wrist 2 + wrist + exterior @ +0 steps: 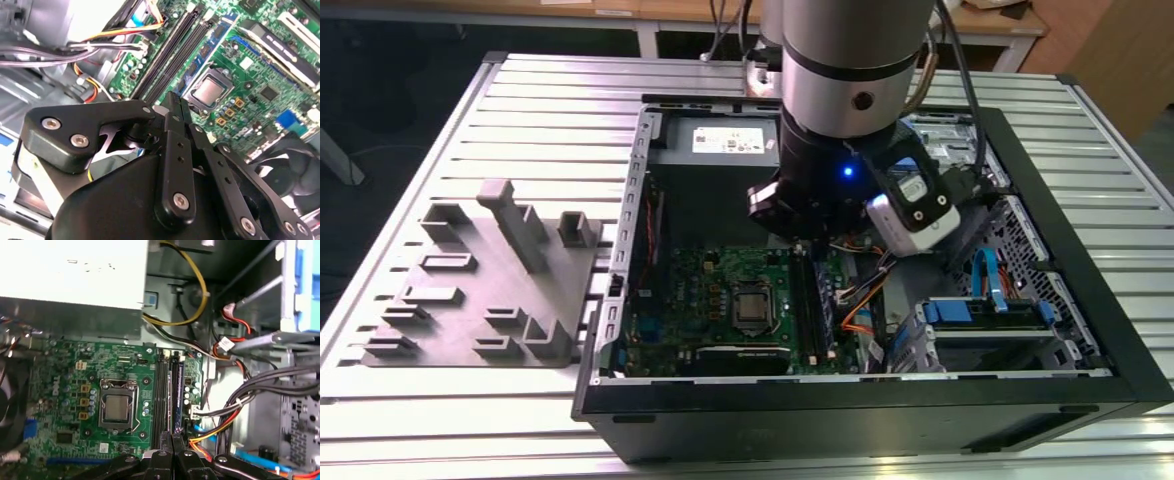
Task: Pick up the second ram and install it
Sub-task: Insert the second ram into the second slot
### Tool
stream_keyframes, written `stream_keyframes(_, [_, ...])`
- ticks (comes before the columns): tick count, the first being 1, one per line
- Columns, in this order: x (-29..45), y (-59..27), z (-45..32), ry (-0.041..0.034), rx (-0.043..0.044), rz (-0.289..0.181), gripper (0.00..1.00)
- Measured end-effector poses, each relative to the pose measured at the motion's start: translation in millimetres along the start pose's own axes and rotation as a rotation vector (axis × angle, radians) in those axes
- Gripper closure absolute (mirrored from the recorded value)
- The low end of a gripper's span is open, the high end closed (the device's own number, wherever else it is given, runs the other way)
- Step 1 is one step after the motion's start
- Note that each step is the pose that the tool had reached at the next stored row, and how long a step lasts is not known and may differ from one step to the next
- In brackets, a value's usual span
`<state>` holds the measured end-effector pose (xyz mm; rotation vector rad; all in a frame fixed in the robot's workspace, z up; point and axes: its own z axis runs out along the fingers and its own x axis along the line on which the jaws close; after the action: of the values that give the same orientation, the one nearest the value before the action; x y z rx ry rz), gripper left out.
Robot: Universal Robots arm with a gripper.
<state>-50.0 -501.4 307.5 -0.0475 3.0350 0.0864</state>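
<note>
A long, thin, dark stick with a bluish face, a ram, stands on edge in one of the motherboard's slots, beside two empty black slots. I cannot tell if it is the second ram. It also shows in the second wrist view as the ram and in the exterior view as the ram. My gripper is shut, its black fingertips pressed together with nothing visible between them. In the first wrist view the gripper hangs over one end of that stick. Whether it touches the stick is hidden.
The arm reaches into the open black computer case. A grey tray of upright blocks lies at the exterior view's left. Loose coloured cables and a drive cage crowd one side of the slots; the processor socket sits on the other.
</note>
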Motion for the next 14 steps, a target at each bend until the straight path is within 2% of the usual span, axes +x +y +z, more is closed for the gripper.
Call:
stream_keyframes(5, [0.1,-0.1,1.5,-0.0042,0.0081,0.076,0.92])
stream_keyframes(14, [0.6,-0.3,5.5,-0.0039,0.0063,0.062,0.92])
